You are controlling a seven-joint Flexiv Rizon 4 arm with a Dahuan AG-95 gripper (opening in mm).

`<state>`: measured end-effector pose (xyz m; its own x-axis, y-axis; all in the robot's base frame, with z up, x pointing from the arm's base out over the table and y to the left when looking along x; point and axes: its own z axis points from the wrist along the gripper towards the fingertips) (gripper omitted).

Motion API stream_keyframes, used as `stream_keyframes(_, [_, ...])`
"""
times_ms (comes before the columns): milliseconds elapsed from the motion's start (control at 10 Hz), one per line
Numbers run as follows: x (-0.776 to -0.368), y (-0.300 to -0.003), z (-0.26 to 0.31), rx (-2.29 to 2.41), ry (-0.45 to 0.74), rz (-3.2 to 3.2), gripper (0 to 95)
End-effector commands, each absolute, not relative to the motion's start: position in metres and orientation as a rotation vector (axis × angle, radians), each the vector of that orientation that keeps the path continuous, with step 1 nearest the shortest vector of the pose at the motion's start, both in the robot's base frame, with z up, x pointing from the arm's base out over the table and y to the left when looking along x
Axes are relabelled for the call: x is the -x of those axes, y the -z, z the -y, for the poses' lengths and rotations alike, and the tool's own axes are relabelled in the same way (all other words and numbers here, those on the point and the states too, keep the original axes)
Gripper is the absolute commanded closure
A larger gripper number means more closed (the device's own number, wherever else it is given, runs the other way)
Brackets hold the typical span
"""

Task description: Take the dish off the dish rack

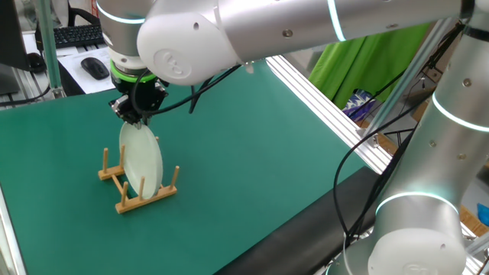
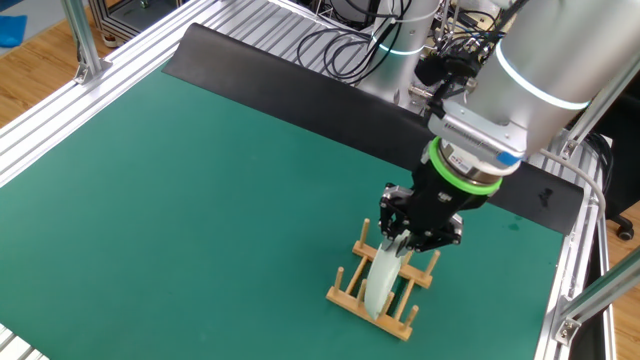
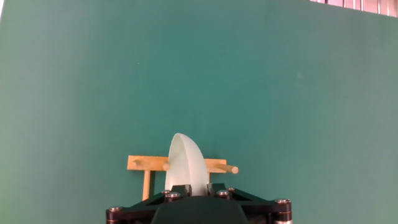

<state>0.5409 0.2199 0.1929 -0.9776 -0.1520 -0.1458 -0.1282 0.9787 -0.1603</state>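
Observation:
The pale greenish-white dish (image 1: 142,162) stands on edge between the pegs of the small wooden dish rack (image 1: 147,200) on the green mat. My gripper (image 1: 132,116) is directly above it, with its black fingers down on either side of the dish's top rim. In the hand view the dish (image 3: 186,163) fills the gap between the two fingertips (image 3: 181,188), so the jaws look shut on its rim. The other fixed view shows the gripper (image 2: 408,240) over the dish (image 2: 382,283), whose lower edge still sits in the rack (image 2: 345,294).
The green mat (image 1: 252,153) covers the table, with aluminium frame rails (image 1: 336,107) along its edges. A keyboard (image 1: 76,34) and mouse (image 1: 95,67) lie beyond the far edge. A black strip (image 2: 300,85) and cables run by the robot base.

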Motion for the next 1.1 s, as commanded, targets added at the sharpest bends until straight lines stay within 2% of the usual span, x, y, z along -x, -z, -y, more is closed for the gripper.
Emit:
stream_keyframes(100, [-0.5392, -0.1959, -0.2191, 0.213, 0.231, -2.966, 95.0])
stream_keyframes(1100, [-0.5355, -0.1991, -0.2171, 0.249, 0.274, -2.975, 95.0])
